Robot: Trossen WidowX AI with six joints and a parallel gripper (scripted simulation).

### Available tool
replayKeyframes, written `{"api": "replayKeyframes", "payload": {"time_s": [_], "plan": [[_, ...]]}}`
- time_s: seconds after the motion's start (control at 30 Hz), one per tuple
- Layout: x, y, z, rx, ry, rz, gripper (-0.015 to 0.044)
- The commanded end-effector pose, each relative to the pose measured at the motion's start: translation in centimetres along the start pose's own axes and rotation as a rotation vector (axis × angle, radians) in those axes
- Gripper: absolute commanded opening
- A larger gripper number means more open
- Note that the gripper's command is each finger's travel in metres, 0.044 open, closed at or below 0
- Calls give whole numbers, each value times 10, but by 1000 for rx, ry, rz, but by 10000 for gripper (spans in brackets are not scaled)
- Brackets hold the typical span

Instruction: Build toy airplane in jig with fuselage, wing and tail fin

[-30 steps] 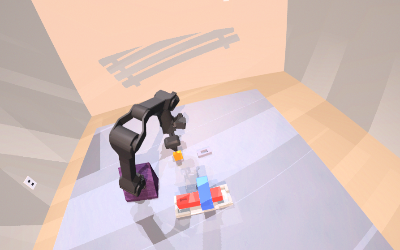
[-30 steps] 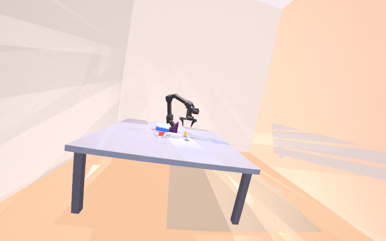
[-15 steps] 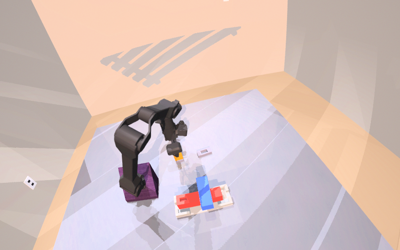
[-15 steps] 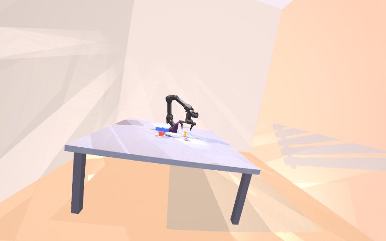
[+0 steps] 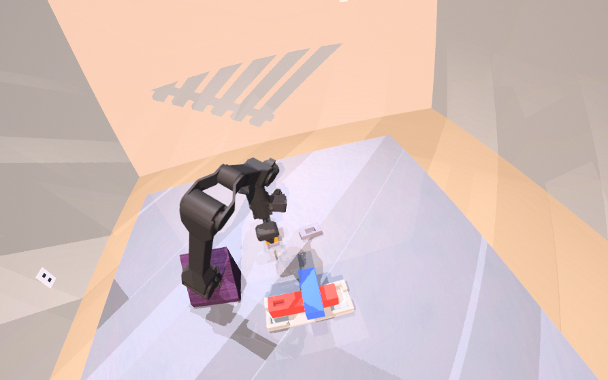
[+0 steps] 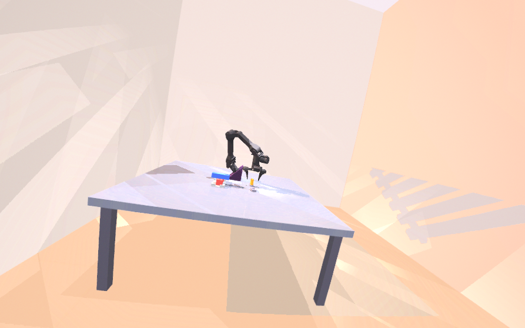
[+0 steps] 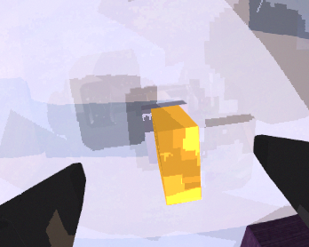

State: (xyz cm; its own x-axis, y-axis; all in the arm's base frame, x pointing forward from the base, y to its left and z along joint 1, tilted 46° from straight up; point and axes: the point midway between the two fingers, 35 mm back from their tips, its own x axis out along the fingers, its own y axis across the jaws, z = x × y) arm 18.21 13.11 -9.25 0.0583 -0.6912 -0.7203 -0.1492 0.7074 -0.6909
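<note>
The red fuselage (image 5: 291, 307) (image 6: 219, 182) lies lengthwise in the white cradle (image 5: 296, 323). The blue wing (image 5: 312, 295) (image 6: 220, 176) lies across its top; its tab is hidden. The tail socket (image 5: 278, 302) is an open slot at the fuselage's left end in the top view. The yellow-orange tail fin (image 5: 272, 240) (image 6: 251, 181) (image 7: 178, 164) stands upright, apart from the fuselage; its lower end is unclear. My gripper (image 6: 253, 179) (image 7: 172, 158) is open and empty above the fin, its fingers to either side in the wrist view.
A small pale rectangular frame (image 5: 304, 233) (image 6: 253, 190) lies near the tail fin, on the side away from the arm's base. A purple wedge-shaped block (image 5: 230, 288) (image 6: 237, 175) (image 7: 274, 233) stands at the arm's base. The cradle is in front of the fin in the top view.
</note>
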Motion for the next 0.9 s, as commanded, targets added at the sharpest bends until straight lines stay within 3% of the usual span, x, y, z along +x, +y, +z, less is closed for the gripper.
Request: {"api": "replayKeyframes", "payload": {"time_s": [0.0,0.53,0.87], "plan": [[9,-2,-2,-7,2,-10,440],[31,-3,-3,-6,2,-12,440],[31,-3,-3,-6,2,-12,177]]}}
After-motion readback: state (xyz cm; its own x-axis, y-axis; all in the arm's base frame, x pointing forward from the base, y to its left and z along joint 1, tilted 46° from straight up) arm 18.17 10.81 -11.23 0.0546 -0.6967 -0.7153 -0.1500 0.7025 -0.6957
